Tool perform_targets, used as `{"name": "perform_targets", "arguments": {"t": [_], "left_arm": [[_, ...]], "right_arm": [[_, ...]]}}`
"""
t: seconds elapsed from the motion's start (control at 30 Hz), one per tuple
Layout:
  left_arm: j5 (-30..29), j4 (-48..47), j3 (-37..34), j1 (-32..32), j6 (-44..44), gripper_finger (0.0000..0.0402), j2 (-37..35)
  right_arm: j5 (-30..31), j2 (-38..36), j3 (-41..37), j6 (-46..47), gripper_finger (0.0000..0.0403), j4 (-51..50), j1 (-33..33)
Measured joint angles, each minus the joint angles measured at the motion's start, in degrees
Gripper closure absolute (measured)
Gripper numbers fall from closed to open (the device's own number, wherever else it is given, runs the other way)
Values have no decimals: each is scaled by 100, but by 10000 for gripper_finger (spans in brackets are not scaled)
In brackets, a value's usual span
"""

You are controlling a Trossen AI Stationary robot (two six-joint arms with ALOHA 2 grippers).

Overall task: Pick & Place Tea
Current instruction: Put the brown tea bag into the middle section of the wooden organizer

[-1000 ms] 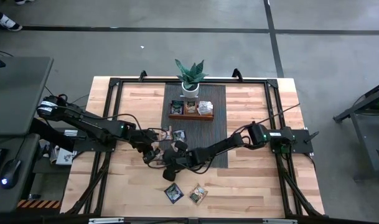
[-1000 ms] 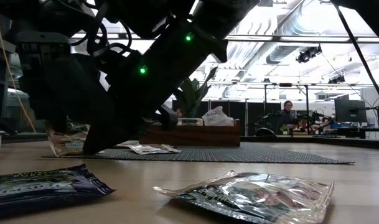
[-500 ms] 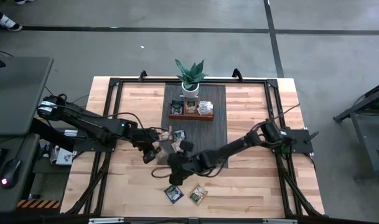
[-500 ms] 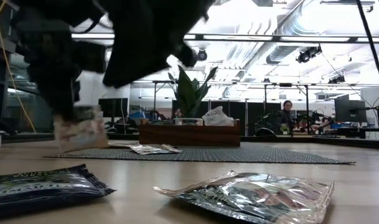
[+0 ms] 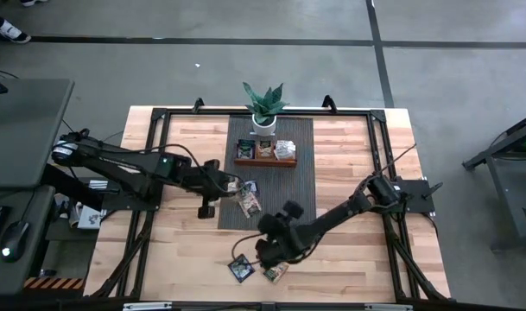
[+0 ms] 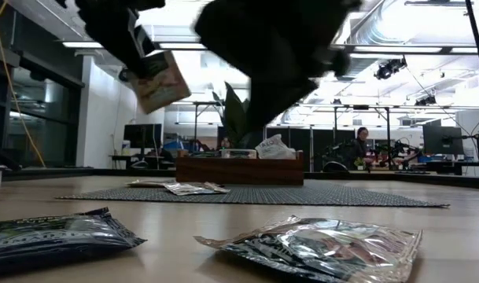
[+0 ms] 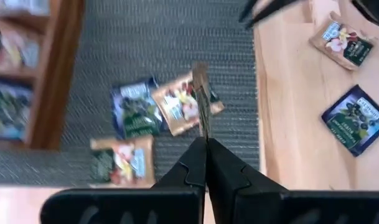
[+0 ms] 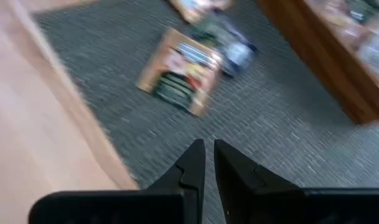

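Note:
My left gripper (image 5: 231,184) is up in the air over the grey mat's (image 5: 297,181) left part, shut on a tan-and-white tea sachet (image 6: 159,82). It shows edge-on in the left wrist view. Two more sachets (image 7: 136,112) (image 7: 121,158) lie flat on the mat below it, and a third (image 7: 177,112) lies behind the held one. My right gripper (image 5: 267,244) hangs above the mat's near edge. Its fingers (image 8: 195,158) stand a narrow gap apart with nothing between them. A dark sachet (image 5: 239,268) and a tan one (image 5: 275,272) lie on the wood near the front. My left gripper pinches the sachet's near edge (image 7: 203,129) between its two fingers, slanting down from the table's left. The sachet sticks out past the fingertips edge-on. It is lifted well clear of the mat and hangs tilted below the fingers (image 6: 137,59).
The brown wooden tray (image 5: 264,162) with sachets in it stands at the mat's far end, with the potted plant (image 5: 264,104) behind it. A black frame (image 5: 159,117) runs round the table. Bare wood lies left and right of the mat. A person (image 6: 362,141) sits far behind.
My left gripper has risen from mat height, rolled, and gone a little toward the table's right. It has carried the sachet from hanging just above the mat to high and tilted. My right gripper has drawn away from it toward the near-right and risen.

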Motion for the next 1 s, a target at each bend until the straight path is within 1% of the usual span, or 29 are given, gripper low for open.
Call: {"name": "perform_targets", "arguments": {"t": [0.13,0.3,0.4,0.5,0.53,0.7,0.8,1.0], "left_arm": [[33,-11,164,346,571,401,77],[325,60,333,985,1315,401,471],[295,38,527,1317,1790,401,815],[234,177,869,1572,2238,401,1280],[204,93,975,1657,2385,401,1407],[166,88,1566,1953,3070,401,2057],[130,25,1869,2091,3332,401,2373],[-124,-91,2350,2244,3676,401,2846]], "right_arm": [[157,-7,0,998,375,-826,228],[163,-9,2,1723,371,-1391,401],[134,-9,2,1851,372,-1450,455],[121,-9,2,1861,376,-1451,477],[109,-9,2,1877,377,-1454,484],[-212,-9,3,2004,379,-1555,532],[-355,-9,4,2195,378,-1742,645],[-628,-11,13,2597,382,-2119,933]]}}
